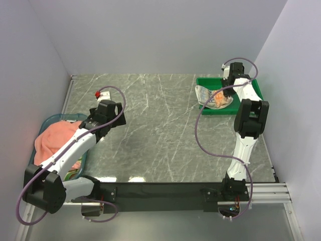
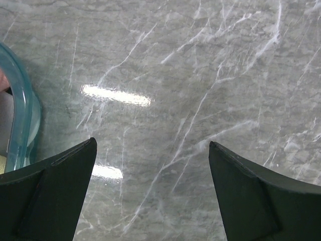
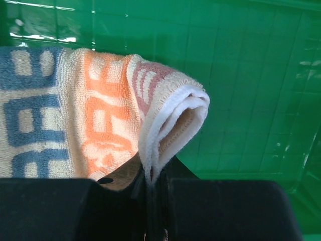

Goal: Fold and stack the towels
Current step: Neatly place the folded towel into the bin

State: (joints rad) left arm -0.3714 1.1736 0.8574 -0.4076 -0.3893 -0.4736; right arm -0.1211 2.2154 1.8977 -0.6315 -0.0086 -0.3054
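Spanning the whole scene, the grey marbled tabletop [image 1: 165, 135] carries the work. At its near left side sits a blue basket [image 1: 54, 119], heaped with a salmon-pink towel [image 1: 55, 140] that bulges above the rim. At the far right corner stands a green tray [image 1: 208, 83], and a cream towel [image 1: 213, 98] with blue and orange letters lies inside it, loosely folded. The right pincer [image 3: 153, 175] reaches into the tray, its jaws pressed together on a doubled edge of the cream towel. The left pincer [image 2: 152, 143] hangs over bare marble just beside the basket, its fingers spread wide and holding nothing.
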